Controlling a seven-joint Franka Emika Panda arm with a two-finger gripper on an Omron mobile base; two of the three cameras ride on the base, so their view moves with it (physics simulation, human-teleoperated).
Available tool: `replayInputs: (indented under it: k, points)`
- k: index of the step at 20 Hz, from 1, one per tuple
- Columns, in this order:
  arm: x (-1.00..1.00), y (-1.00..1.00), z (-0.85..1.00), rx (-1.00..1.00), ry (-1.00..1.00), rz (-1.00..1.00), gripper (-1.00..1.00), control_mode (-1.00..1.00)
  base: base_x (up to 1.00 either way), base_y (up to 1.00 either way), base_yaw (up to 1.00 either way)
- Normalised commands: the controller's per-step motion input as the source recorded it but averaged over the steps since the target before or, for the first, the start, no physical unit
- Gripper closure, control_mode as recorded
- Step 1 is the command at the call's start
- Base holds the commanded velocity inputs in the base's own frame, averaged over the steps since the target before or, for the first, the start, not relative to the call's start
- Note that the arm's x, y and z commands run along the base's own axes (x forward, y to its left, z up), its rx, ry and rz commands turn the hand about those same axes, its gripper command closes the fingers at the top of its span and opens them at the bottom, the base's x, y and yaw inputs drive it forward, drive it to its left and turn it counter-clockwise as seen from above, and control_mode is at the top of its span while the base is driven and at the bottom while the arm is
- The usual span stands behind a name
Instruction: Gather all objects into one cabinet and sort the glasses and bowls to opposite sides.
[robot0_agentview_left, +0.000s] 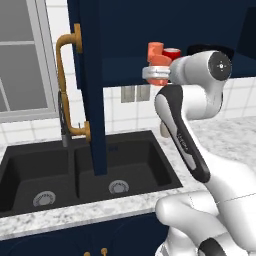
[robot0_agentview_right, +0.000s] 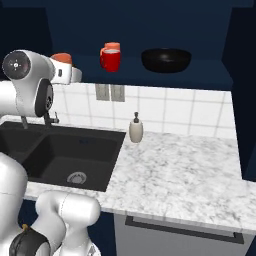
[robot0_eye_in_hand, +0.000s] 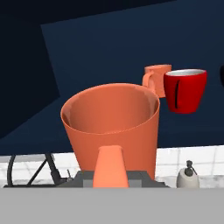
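At the open front of the dark navy wall cabinet (robot0_agentview_right: 150, 20), above the sink, a salmon-orange cup (robot0_eye_in_hand: 111, 124) is held by the gripper (robot0_eye_in_hand: 111, 175). The jaws are closed as tightly as the cup allows, and its handle is seen pointing down towards the camera in the hand view, between the finger tips. In the left base view the held cup (robot0_agentview_left: 159, 67) is carried level with the cabinet's inner shelf (robot0_agentview_right: 200, 70), just in front of its left part.

On that shelf a second salmon-orange cup (robot0_agentview_right: 113, 46) is stood, and a red cup (robot0_agentview_right: 110, 59) is placed directly in front of it, the two touching or nearly so. Further right on the same shelf, well apart from the cups, a wide black bowl (robot0_agentview_right: 166, 59) is set upright.

The tall cabinet door (robot0_agentview_left: 92, 85) is swung open towards the camera in the left base view, and its long curved brass handle (robot0_agentview_left: 67, 85) is seen on its left face. Below, a double black sink (robot0_agentview_left: 85, 172) is sunk into a speckled white counter (robot0_agentview_right: 180, 170), with a dark faucet (robot0_agentview_left: 64, 122) behind it. A small soap dispenser (robot0_agentview_right: 136, 129) is stood on the counter against the white tiled wall (robot0_agentview_right: 170, 107), just right of the sink. A grey outlet plate (robot0_agentview_right: 110, 92) is fixed to the tiles under the shelf.
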Motion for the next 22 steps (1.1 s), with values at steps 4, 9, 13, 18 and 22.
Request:
replayInputs:
  k: [4,9,13,18,22]
  points:
    - [0.93,0.25,0.0,0.0,0.11,0.14,1.0,-1.0,0.0,0.0,0.0]
    - [0.95,0.22,0.0,0.0,0.11,0.01,1.0,-1.0,0.0,0.0,0.0]
    - [0.67,0.01,0.0,0.0,0.0,0.0,1.0,-1.0,0.0,0.0,0.0]
    - [0.77,0.22,0.0,0.0,0.0,-0.01,1.0,-1.0,0.0,0.0,0.0]
    - [0.86,0.44,0.0,0.0,0.0,0.0,1.0,-1.0,0.0,0.0,0.0]
